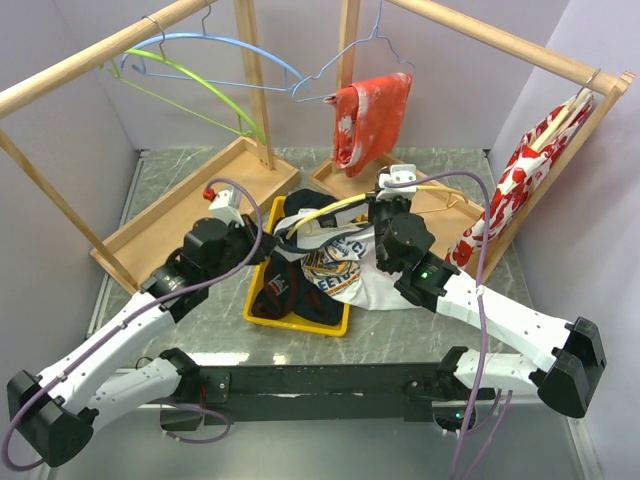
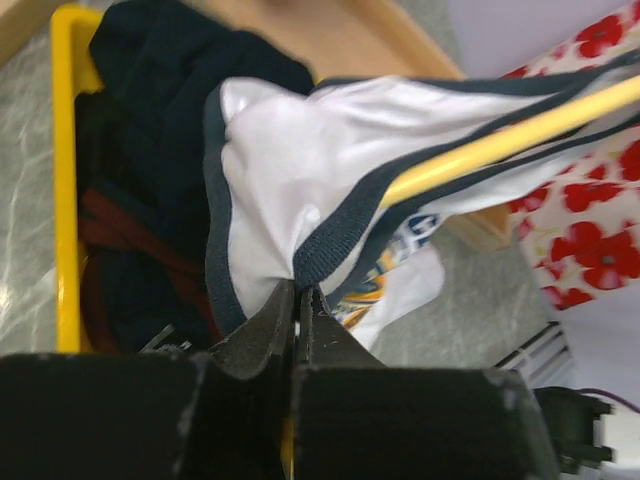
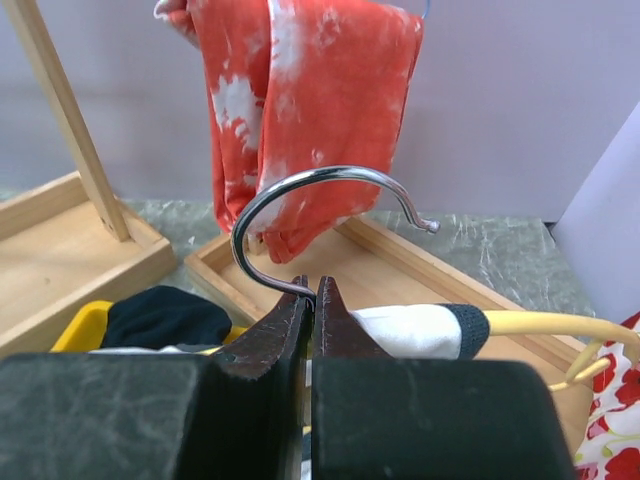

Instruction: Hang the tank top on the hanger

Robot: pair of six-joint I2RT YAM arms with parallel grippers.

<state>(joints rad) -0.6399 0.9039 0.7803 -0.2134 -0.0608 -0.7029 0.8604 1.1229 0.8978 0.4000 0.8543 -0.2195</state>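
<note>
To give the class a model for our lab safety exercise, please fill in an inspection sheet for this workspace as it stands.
Surface: grey marbled table with the wooden rack's bases standing on it.
Job's things: tank top spills over the right edge of the yellow bin; one strap is threaded onto the hanger.
Clutter: dark clothes pile in the yellow bin.
Grippers: left gripper shut on the tank top's navy trim; right gripper shut on the hanger at the base of its metal hook.
Cables: purple cables loop along both arms.
Surroundings: wooden rack carries a lime-green hanger, a light-blue hanger, an orange garment and a floral garment.
</note>
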